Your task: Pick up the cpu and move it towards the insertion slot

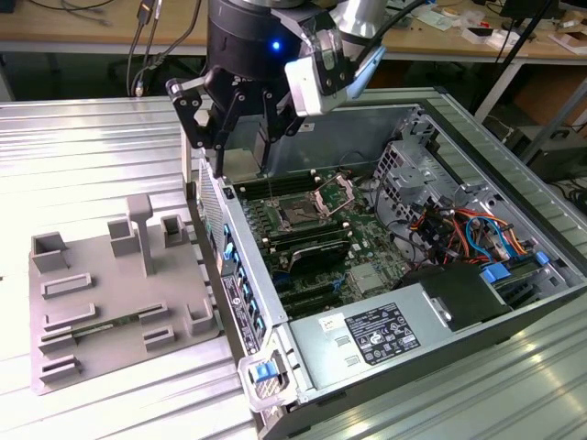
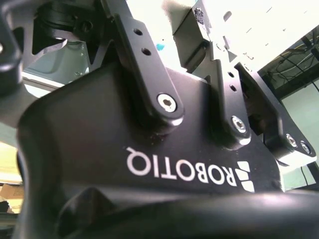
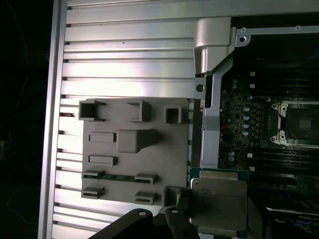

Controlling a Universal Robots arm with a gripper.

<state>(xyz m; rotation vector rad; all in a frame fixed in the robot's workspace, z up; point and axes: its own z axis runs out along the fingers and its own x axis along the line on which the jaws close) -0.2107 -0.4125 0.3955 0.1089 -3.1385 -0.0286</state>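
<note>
Hanging over the far end of the open computer case's left wall, the gripper [image 1: 240, 124] sat above the edge where the ribbed metal table [image 1: 83, 156] met the chassis. In the first wrist view the cpu [image 3: 218, 203] showed silvery and flat, close under the camera, with dark fingers [image 3: 172, 221] at its side; it looked clamped between them, though the grip itself was half hidden. The insertion slot [image 1: 298, 215] lay well apart from it on the green board, its metal frame lifted. Off to the exterior view's left, the grey plastic fixture [image 1: 110, 293] rested on the table.
</note>
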